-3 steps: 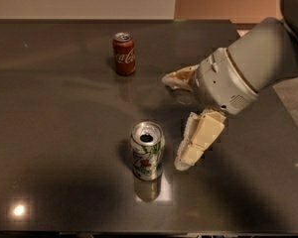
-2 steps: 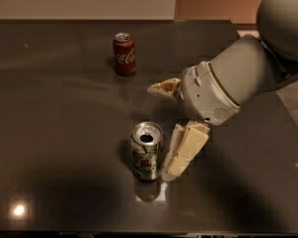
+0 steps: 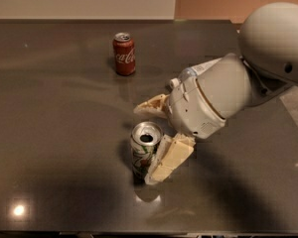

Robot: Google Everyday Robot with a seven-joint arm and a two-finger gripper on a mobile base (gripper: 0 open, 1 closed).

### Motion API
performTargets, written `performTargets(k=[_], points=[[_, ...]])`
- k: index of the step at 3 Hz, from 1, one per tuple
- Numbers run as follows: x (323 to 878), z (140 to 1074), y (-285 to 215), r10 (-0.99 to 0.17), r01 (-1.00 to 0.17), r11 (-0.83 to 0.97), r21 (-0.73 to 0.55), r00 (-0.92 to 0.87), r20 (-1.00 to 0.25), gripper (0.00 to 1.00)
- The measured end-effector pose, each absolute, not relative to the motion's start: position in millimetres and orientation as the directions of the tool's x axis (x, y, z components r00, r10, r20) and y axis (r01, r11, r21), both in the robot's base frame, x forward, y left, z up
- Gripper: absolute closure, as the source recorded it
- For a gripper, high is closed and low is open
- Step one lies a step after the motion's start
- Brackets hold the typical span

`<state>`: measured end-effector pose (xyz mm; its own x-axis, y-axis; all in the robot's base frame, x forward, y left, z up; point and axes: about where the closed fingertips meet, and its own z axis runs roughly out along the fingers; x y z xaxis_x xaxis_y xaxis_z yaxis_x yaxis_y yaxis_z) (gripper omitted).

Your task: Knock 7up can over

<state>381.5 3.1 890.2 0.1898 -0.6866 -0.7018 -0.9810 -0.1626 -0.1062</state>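
Note:
The 7up can (image 3: pixel 141 158), silver-white with green markings and an open silver top, stands upright on the dark table (image 3: pixel 54 133) near the front middle. My gripper (image 3: pixel 146 143) comes in from the right and is open, its jaws spread wide. The near cream finger (image 3: pixel 170 158) lies against the can's right side. The far finger (image 3: pixel 151 105) points left just behind the can, apart from it. The can sits between the two fingertips.
A red Coca-Cola can (image 3: pixel 124 53) stands upright at the back, left of centre. My bulky grey-white wrist and arm (image 3: pixel 213 100) cover the table's right side. The table's right edge (image 3: pixel 288 108) borders lighter floor.
My gripper has moved left toward the 7up can. The near finger, earlier a gap away on the right, now rests against the can's side. The can still stands.

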Motion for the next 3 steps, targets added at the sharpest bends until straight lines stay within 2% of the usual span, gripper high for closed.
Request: performTargets(k=[2,3], points=[[389,893,-8,-0.677,-0.988,-0.127,-0.088,0.151,-0.720,0.65],[404,908,-32,-0.722,-0.994,-0.087,-0.060,0.104,-0.684,0.88]])
